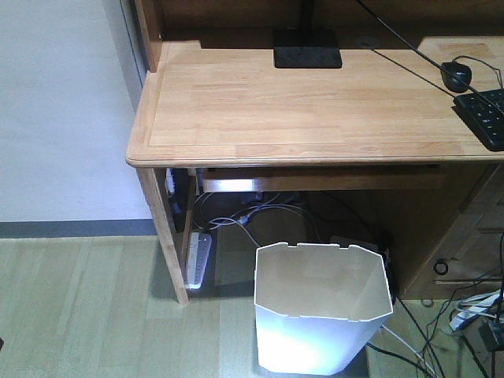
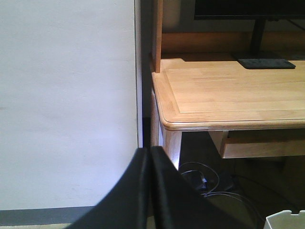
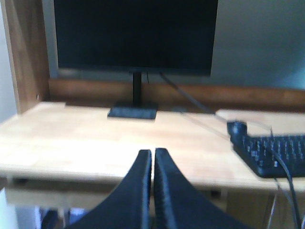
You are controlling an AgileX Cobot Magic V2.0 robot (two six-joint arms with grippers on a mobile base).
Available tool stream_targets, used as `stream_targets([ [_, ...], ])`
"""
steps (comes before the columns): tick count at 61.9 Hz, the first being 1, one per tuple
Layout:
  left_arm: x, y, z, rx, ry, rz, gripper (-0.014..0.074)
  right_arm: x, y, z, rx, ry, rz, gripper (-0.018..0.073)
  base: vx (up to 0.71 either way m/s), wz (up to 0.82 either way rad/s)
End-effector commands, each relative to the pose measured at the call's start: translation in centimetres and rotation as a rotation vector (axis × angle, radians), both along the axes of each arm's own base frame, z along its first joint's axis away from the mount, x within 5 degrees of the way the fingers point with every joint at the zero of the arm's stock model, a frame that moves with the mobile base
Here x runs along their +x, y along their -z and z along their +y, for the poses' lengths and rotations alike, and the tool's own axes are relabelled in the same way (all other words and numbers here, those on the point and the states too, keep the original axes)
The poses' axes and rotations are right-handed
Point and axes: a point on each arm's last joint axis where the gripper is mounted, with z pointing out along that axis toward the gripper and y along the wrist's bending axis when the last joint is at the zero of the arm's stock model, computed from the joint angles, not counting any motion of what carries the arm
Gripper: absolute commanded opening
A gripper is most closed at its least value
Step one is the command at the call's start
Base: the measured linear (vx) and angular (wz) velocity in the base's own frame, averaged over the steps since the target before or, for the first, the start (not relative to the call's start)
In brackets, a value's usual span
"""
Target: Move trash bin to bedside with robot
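The white faceted trash bin stands upright on the floor under the front edge of the light wooden desk, its cream inside empty. A corner of its rim shows in the left wrist view at the bottom right. My left gripper is shut and empty, up in the air facing the wall and the desk's left corner, well left of the bin. My right gripper is shut and empty, level with the desk top, facing the monitor. The bed is out of view. Neither arm shows in the front view.
On the desk are a black monitor on its stand, a mouse and a keyboard. Under the desk lie a white power strip and tangled cables. More cables lie right of the bin. A white wall is at left.
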Motion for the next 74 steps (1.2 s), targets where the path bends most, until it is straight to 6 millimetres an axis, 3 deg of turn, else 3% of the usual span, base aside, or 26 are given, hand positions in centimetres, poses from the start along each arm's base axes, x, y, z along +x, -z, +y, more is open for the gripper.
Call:
stream_targets([
  [1, 0.1, 0.3, 0.0, -0.014, 0.004, -0.053, -0.0006, -0.2, -1.1, 0.0, -0.008, 0.006, -0.135, -0.0011, 0.0, 0.0],
  [12, 0.1, 0.3, 0.0, -0.014, 0.004, -0.053, -0.0006, 0.0, -3.8, 0.0, -0.009, 0.007, -0.152, -0.0011, 0.0, 0.0],
  [24, 0.1, 0.3, 0.0, -0.014, 0.004, -0.053, -0.0006, 2.3, -6.9, 0.1, -0.016, 0.005, 0.002, -0.0011, 0.0, 0.0],
  [33, 0.1, 0.3, 0.0, -0.014, 0.004, -0.053, -0.0006, 4.5, -8.1, 0.2, -0.023, 0.004, 0.146, -0.0011, 0.0, 0.0],
  [49, 0.1, 0.3, 0.0, -0.014, 0.004, -0.053, -0.0006, 6.5, -6.9, 0.3, -0.026, 0.003, 0.282, -0.0011, 0.0, 0.0],
  [62, 0.1, 0.3, 0.0, -0.014, 0.004, -0.053, -0.0006, 6.3, -5.7, 0.3, 0.004, 0.006, 0.419, 0.0002, 0.0, 0.0],
  [74, 0.1, 0.3, 0.0, -0.014, 0.004, -0.053, -0.0006, 6.0, -5.1, 0.3, -0.013, 0.007, 0.485, 0.0125, 0.0, 0.0],
])
